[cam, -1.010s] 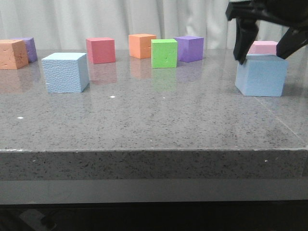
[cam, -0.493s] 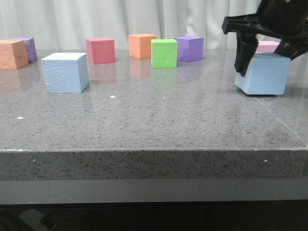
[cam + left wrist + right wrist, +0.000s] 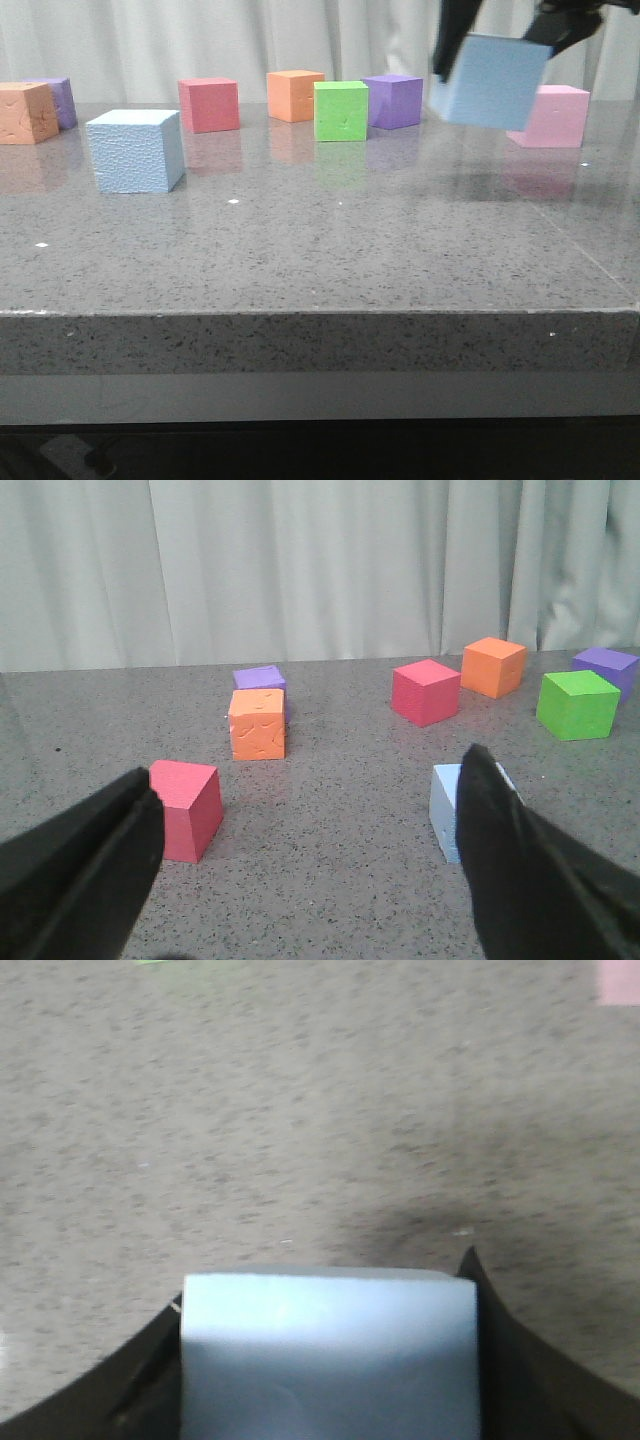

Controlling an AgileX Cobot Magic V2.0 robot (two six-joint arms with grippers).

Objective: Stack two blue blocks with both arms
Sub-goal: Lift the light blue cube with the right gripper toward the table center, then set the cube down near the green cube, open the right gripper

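Observation:
One pale blue block (image 3: 490, 82) hangs tilted in the air above the table's right side, gripped by my right gripper (image 3: 497, 45), whose black fingers (image 3: 450, 35) press on its sides. In the right wrist view the block (image 3: 330, 1355) fills the space between the jaws of the gripper (image 3: 328, 1370). The other blue block (image 3: 135, 150) stands on the table at the left. In the left wrist view it (image 3: 447, 808) is partly hidden behind one finger. My left gripper (image 3: 310, 875) is open and empty, well above the table, and does not show in the front view.
Smaller cubes stand along the back: orange (image 3: 25, 112), purple (image 3: 60, 100), red (image 3: 209, 104), orange (image 3: 295, 95), green (image 3: 341, 110), purple (image 3: 393, 101) and pink (image 3: 549, 115). A red cube (image 3: 185, 808) sits in the left wrist view. The table's front edge (image 3: 320, 315) is near.
My right gripper shut on the right blue block and lifted it off the table, up and to the left. The pink cube behind it now shows for the most part.

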